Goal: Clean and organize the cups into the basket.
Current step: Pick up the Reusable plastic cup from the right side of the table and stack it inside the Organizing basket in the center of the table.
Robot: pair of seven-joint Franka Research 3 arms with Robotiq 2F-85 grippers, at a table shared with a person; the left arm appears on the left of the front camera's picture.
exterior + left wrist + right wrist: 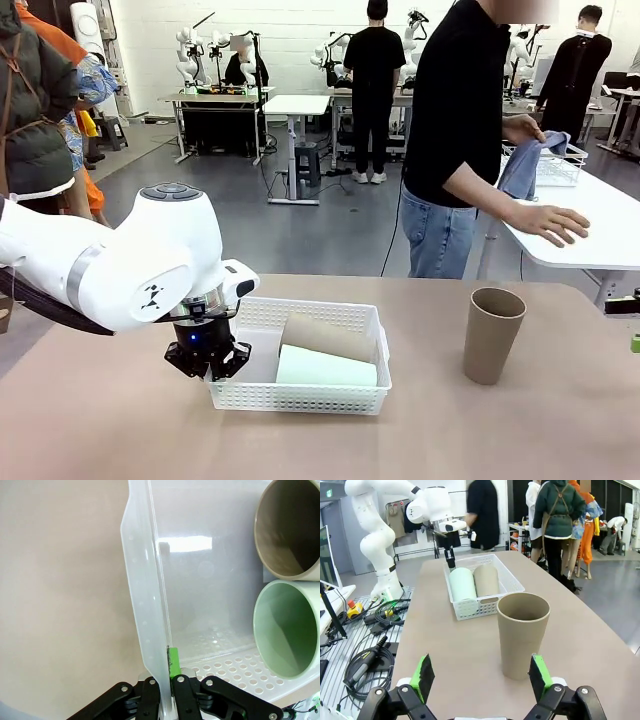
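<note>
The white basket [300,398] sits on the tan table with two cups lying in it, a mint green cup [325,368] and a tan cup [322,335]. My left gripper [207,360] is shut on the basket's left end wall; the left wrist view shows its green pad [173,661] pressed against that wall [145,610], with the mint cup's mouth [287,630] and the tan cup's mouth [290,530] beyond. A third tan cup [492,335] stands upright to the right. My right gripper [482,680] is open, well short of this upright cup [522,635].
A person [460,140] stands beyond the table's far edge, hands on a white side table [590,240], holding a blue cloth [525,165] beside a wire rack basket [560,165]. Cables and a grey rack [365,645] lie off the table's side.
</note>
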